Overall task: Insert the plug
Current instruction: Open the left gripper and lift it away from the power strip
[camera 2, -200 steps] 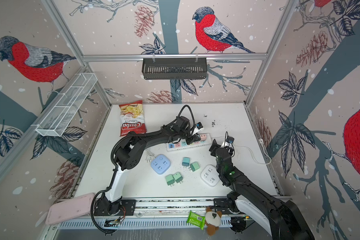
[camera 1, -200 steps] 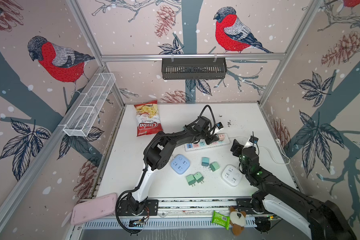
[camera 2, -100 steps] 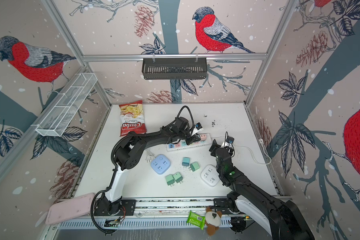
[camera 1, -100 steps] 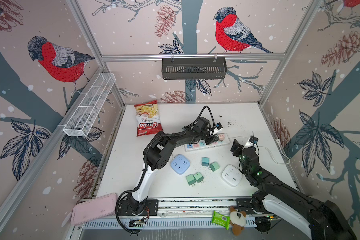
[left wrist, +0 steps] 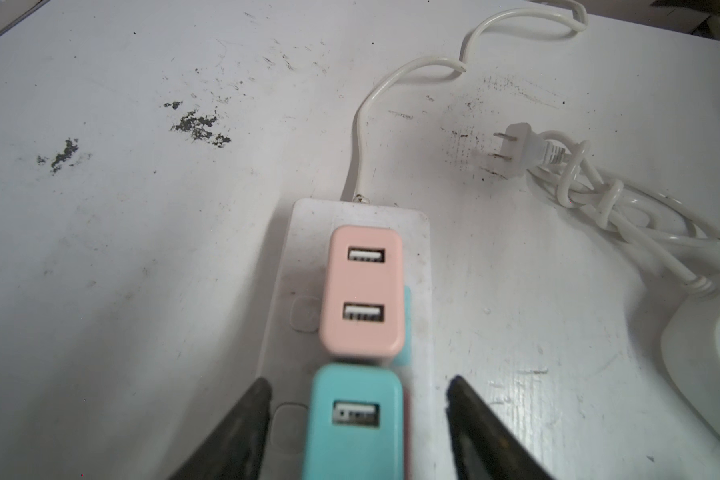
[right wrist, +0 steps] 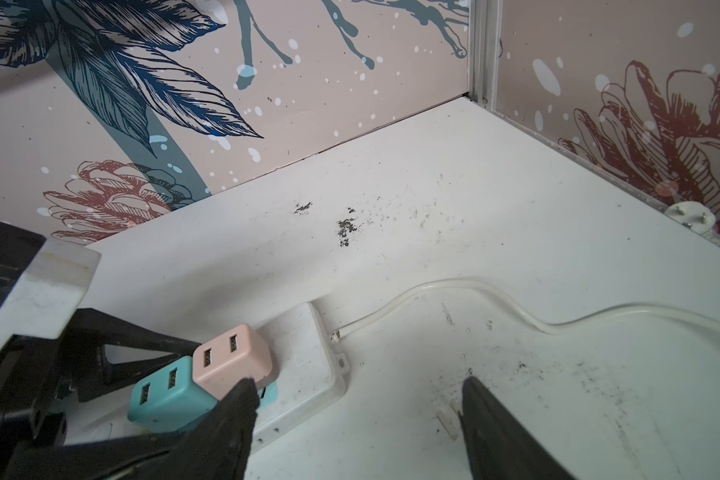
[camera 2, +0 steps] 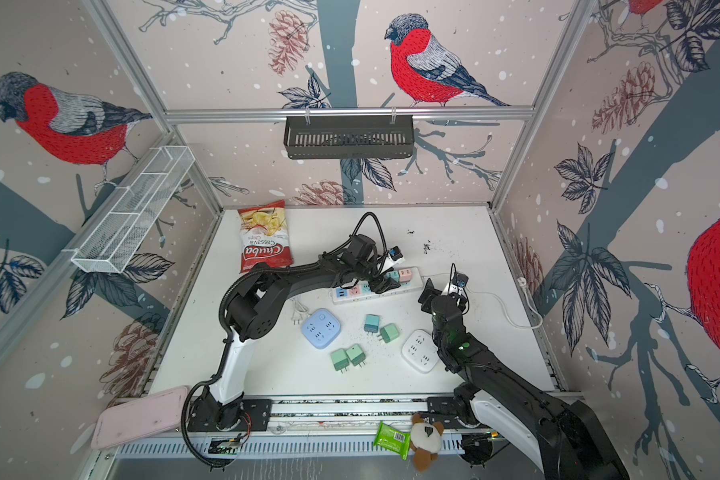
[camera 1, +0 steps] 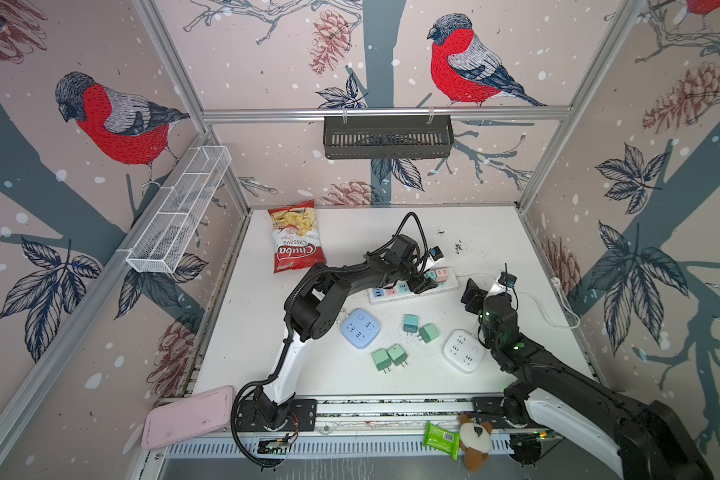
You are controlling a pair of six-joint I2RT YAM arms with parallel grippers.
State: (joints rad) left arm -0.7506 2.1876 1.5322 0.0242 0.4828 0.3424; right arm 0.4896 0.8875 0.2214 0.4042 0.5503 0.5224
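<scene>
Apparently the release step, left end effector (left wrist: 358, 381) spread either side of the teal plug (left wrist: 354, 419) seated in the power strip (left wrist: 418, 266) beside the pink plug (left wrist: 362, 291), right end effector (right wrist: 358, 383) spread and empty; next, lift straight clear.

Chip bag (camera 1: 294, 237): "Chuba Cassava Chips"

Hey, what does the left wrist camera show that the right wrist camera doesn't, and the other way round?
Left wrist only: a white two-prong plug on its knotted cord, and the edge of a white socket hub. Right wrist only: the wallpapered walls, a white plug at the wall's foot, and the open right gripper. Both: the pink two-port USB adapter and the teal USB adapter seated in the white power strip, the strip's white cord, and the open left gripper straddling the teal one.
</scene>
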